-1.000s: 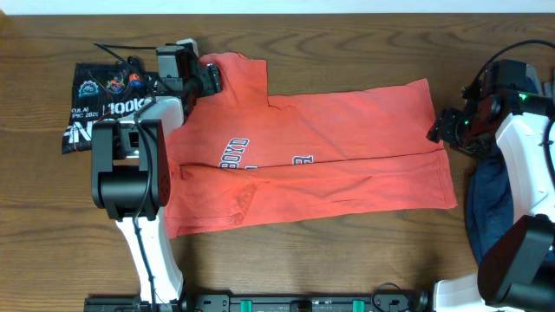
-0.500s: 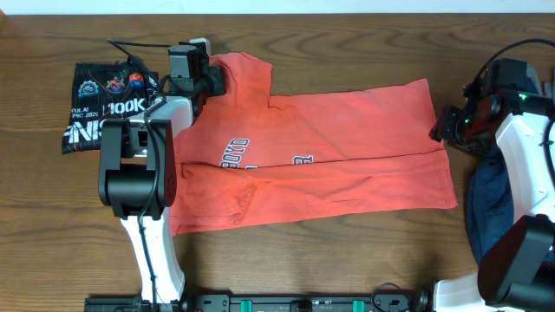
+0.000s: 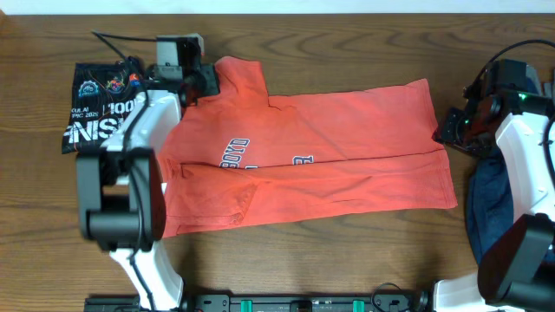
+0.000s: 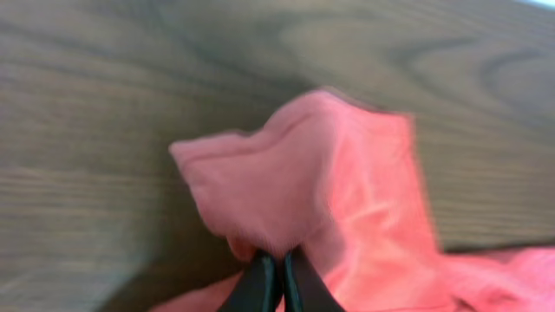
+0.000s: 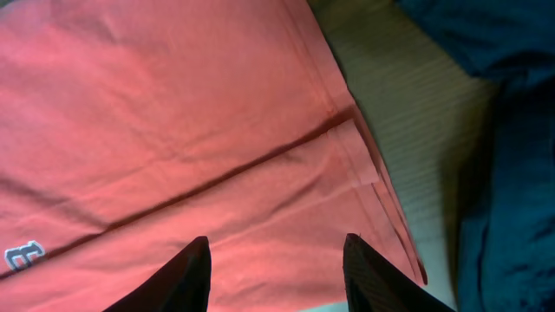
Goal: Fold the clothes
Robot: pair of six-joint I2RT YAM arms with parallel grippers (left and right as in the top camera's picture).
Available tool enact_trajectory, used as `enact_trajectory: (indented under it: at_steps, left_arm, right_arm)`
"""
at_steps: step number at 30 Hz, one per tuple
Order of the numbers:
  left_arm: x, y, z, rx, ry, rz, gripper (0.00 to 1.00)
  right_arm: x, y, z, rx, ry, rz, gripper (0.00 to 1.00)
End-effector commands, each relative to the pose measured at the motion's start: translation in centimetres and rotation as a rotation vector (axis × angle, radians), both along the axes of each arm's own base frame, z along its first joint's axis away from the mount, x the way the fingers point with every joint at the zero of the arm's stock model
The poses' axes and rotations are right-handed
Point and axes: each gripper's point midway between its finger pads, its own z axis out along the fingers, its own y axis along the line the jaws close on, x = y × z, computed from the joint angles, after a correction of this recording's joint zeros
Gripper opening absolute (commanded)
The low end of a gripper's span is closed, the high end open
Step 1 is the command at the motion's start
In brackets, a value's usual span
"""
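Black cloth comes first at the far left: a folded black printed garment [image 3: 97, 111] with white lettering and small coloured badges lies flat on the dark brown wooden table [image 3: 286, 251], just beside the left arm. Next to it, at the upper left corner of the spread clothing, the left gripper [image 3: 211, 81] sits at the sleeve of the orange-red short-sleeved T-shirt [image 3: 347, 160]. In the left wrist view, the left gripper [image 4: 279, 276] has its black fingers [image 4: 258, 284] pressed together, pinching a bunched fold of the sleeve cloth, which rises in a soft peak above the tips with bare table around it. That view is blurred.

The orange-red short-sleeved T-shirt fills the middle of the table, lying sideways with the sleeve to the upper left and the hem to the right. A long crease runs across it from left to right, and part of its navy-and-white print shows along that crease.

At the hem end, the right gripper [image 3: 440, 130] is near the middle of the cloth's right edge. The right wrist view shows the right gripper [image 5: 276, 269] with its fingers [image 5: 186, 276] spread apart above the orange-red short-sleeved T-shirt [image 5: 173, 130], close to the hem edge and the crease; whether the tips touch the cloth I cannot tell.

Furthest right, a crumpled navy blue T-shirt [image 3: 482, 201] lies partly under the right arm, just beside the hem [image 5: 507, 147].
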Motion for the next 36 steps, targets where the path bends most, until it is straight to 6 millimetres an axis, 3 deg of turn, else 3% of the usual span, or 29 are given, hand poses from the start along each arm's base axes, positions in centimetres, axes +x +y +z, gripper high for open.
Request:
enact_trajectory:
  at_steps: [1, 7, 10, 16, 22, 29, 36]
  left_arm:
    - [-0.6, 0.4, 1.4, 0.008, 0.005, 0.001, 0.06]
    - [-3.0, 0.4, -0.4, 0.012, 0.128, 0.000, 0.06]
    - [-3.8, 0.5, -0.9, 0.013, 0.167, 0.000, 0.06]
    - [-4.9, 0.5, -1.6, 0.015, 0.219, 0.000, 0.06]
    - [-5.4, 0.5, -1.9, 0.015, 0.241, 0.000, 0.06]
    - [-5.6, 0.5, -2.0, 0.016, 0.251, 0.000, 0.06]
    - [-5.8, 0.5, -2.1, 0.016, 0.261, 0.000, 0.06]
  right_arm:
    - [0.8, 0.2, -1.2, -0.013, 0.017, 0.015, 0.48]
    - [4.6, -0.1, -2.8, -0.023, 0.012, 0.063, 0.48]
    - [7.3, -0.5, -3.4, -0.048, 0.006, 0.067, 0.56]
    - [12.9, -0.8, -5.1, -0.071, -0.064, 0.079, 0.59]
    - [17.2, -0.5, -6.5, -0.093, -0.192, 0.083, 0.57]
    - [19.7, 0.2, -7.7, -0.103, -0.269, 0.073, 0.56]
    - [20.6, -0.6, -10.0, -0.135, -0.272, 0.000, 0.56]
